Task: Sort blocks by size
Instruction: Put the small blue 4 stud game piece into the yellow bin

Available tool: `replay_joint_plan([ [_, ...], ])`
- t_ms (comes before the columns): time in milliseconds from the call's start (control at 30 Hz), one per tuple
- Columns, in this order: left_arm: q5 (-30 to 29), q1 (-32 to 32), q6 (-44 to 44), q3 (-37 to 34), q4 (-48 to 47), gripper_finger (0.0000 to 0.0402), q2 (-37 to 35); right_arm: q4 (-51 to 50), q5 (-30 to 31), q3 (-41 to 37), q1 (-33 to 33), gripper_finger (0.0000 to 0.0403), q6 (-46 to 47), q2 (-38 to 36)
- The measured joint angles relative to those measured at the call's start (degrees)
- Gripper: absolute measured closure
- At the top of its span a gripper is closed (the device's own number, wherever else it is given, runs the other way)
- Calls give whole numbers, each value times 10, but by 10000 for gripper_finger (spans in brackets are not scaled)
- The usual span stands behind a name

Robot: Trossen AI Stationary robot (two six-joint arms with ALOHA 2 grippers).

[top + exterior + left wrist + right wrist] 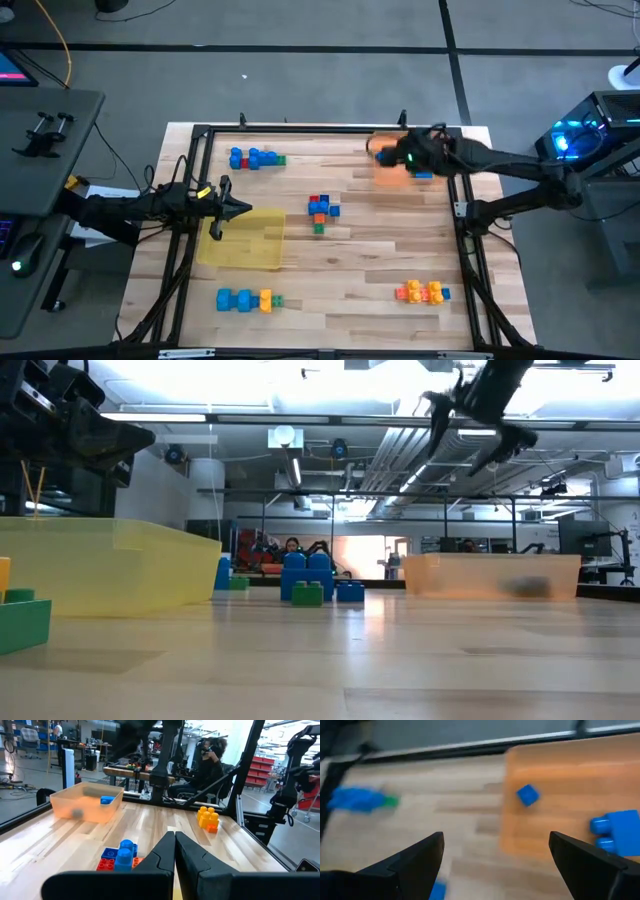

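Studded blocks lie in four groups on the wooden table: blue with green at the far left, blue, orange, red and green at the centre, blue and yellow near left, orange and yellow near right. A small blue cube and a larger blue block lie in the orange tray. My right gripper is open and empty above that tray's left edge, high over it in the low view. My left gripper is shut and empty over the yellow tray's far edge.
A black frame runs round the table's edges. The two trays stand on the table, yellow at the left, orange at the far right. Bare wood lies between the groups of blocks. A person sits beyond the table's right edge in the left wrist view.
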Motion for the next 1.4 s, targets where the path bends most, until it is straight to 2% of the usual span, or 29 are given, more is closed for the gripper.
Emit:
replay_joint_plan([
  [167, 0, 0, 0, 0, 0, 401, 0, 24, -112, 0, -145, 46, -107, 88],
  [267, 0, 0, 0, 0, 0, 401, 0, 42, -181, 0, -209, 46, -178, 161],
  [400, 0, 0, 0, 0, 0, 401, 0, 60, -203, 0, -274, 47, -218, 241],
  [533, 0, 0, 0, 0, 0, 401, 0, 108, -229, 0, -316, 66, -230, 294],
  [767, 0, 0, 0, 0, 0, 401, 0, 168, -238, 0, -318, 99, -191, 317],
  [1000, 0, 0, 0, 0, 0, 401, 0, 168, -201, 0, -287, 101, -154, 325],
  [1233, 0, 0, 0, 0, 0, 401, 0, 159, -183, 0, -270, 101, -118, 367],
  [1400, 0, 0, 0, 0, 0, 401, 0, 144, -187, 2, -268, 101, -153, 372],
])
